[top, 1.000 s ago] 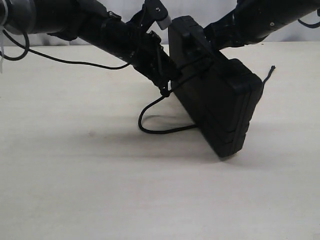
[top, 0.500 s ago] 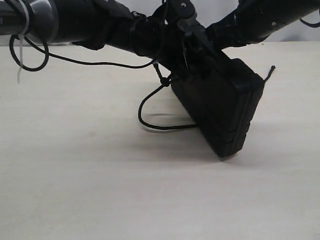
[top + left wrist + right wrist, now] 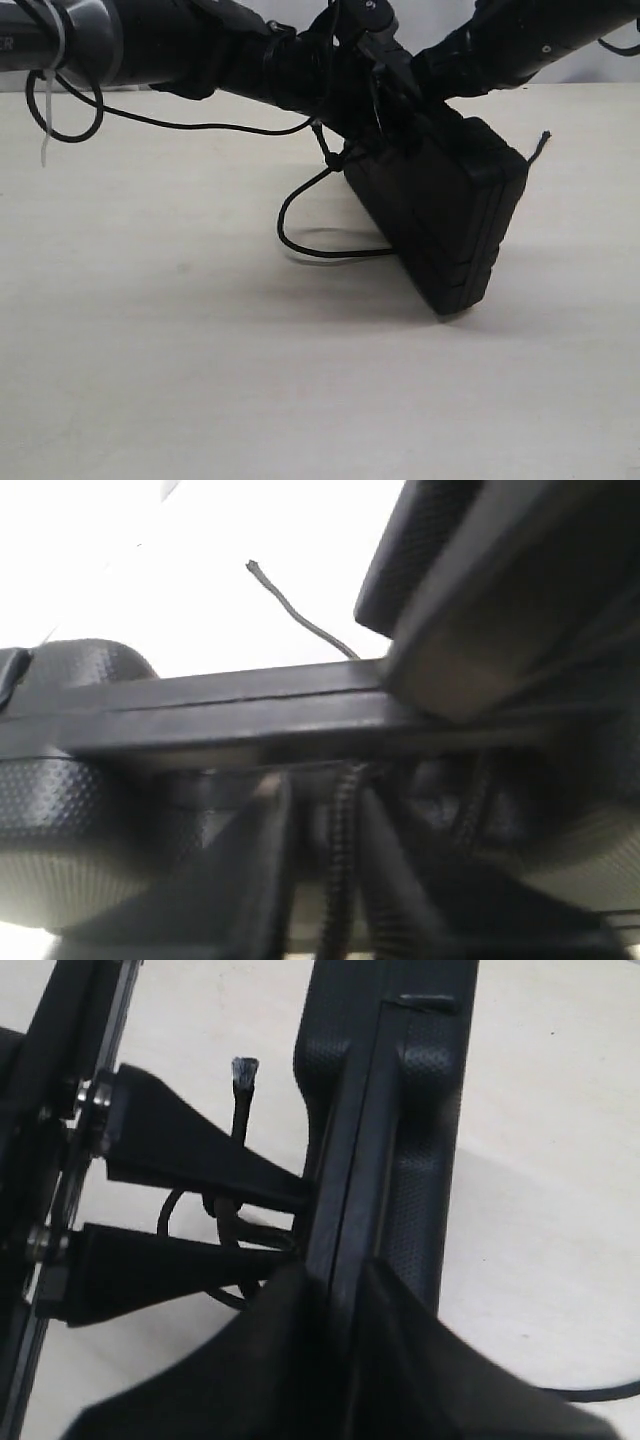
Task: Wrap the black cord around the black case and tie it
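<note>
The black case [image 3: 440, 215] stands tilted on one lower corner on the table. My right gripper [image 3: 420, 90] holds its raised end; in the right wrist view its fingers [image 3: 335, 1280] press on both sides of the case's rim [image 3: 400, 1110]. My left gripper [image 3: 350, 145] is against the case's upper left edge, beside the cord's knot. Its jaws [image 3: 320, 800] stand apart, and the black cord [image 3: 340, 860] runs between them along one finger. The cord loops on the table [image 3: 290, 235] left of the case. One frayed tip [image 3: 243, 1090] sticks up by the left fingers.
The tabletop [image 3: 200, 380] is pale wood. A thin robot cable [image 3: 180, 125] hangs from the left arm above it. Another cord end [image 3: 543, 138] pokes out behind the case's right corner.
The left arm has swung up and right, from the case's left side to its upper edge. The case has stayed tilted, and the cord loop has shifted slightly.
</note>
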Controlling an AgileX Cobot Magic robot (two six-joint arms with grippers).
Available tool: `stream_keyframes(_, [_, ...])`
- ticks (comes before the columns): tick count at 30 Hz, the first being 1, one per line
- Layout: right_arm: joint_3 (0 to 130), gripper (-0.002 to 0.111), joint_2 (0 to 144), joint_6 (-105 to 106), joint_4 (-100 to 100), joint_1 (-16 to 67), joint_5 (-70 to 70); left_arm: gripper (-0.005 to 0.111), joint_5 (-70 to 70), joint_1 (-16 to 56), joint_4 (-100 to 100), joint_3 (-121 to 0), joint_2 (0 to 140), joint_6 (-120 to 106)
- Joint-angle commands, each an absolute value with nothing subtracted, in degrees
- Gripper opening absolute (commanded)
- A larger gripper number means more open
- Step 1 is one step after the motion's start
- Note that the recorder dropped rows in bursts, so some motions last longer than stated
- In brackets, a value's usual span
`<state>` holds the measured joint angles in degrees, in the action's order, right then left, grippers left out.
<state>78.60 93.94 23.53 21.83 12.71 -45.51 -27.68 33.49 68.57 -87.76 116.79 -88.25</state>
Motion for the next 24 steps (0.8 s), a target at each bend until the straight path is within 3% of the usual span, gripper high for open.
stream_keyframes(1, [78.55,0.034,93.66,24.25,22.17,12.79,-46.70,0.035,-28.84,33.89,61.58,-88.21,116.56,-83.06])
stream_keyframes(7, [78.55,0.046,89.32,24.15,22.17,12.79,-46.17,0.035,-28.84,33.89,60.23,-88.21,116.56,-82.21])
stream_keyframes(17, [78.55,0.046,87.63,9.27,10.63,10.96,-50.34,0.035,-28.84,33.89,59.09,-88.21,115.88,-80.68])
stream_keyframes(24, [78.45,0.046,92.56,15.92,18.34,11.47,-54.06,0.035,-28.36,33.89,59.09,-88.21,115.54,-80.68])
